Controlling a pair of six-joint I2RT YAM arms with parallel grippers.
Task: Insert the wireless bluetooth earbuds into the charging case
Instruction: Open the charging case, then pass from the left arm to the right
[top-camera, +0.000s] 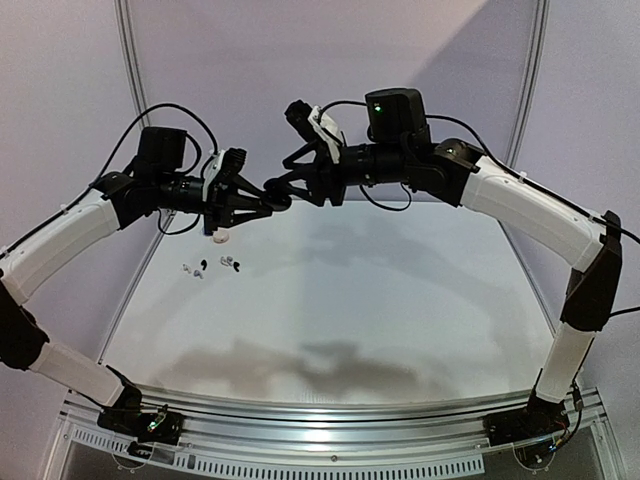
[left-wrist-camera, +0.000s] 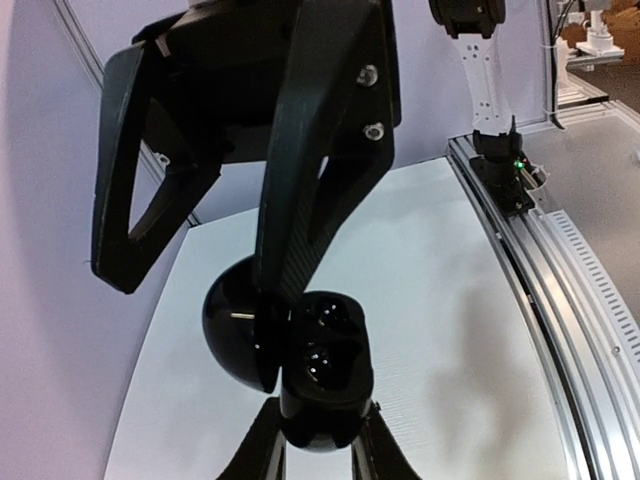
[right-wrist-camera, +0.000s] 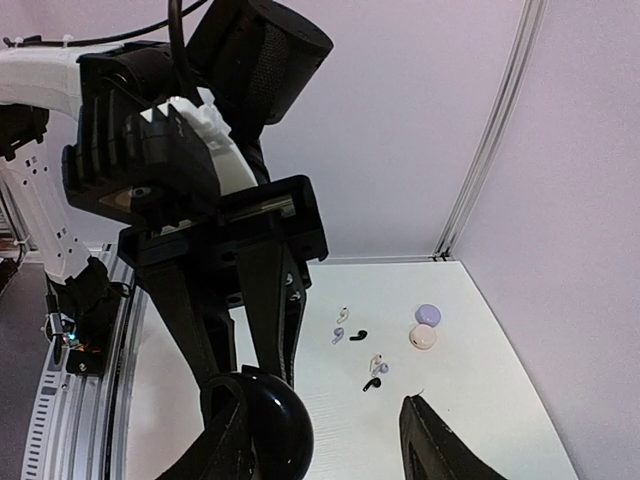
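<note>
A high rear camera overlooks the table (top-camera: 400, 300); opposing wrist cameras closely share the black case (left-wrist-camera: 325, 360).

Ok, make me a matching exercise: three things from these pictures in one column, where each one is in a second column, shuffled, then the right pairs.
Things:
1. black case
2. lavender case
3. loose earbuds

Places:
a. scattered on the table
b. up in the air, lid open
c. on the table beside a pale pink case

Pairs: 1-b, 2-c, 3-a
</note>
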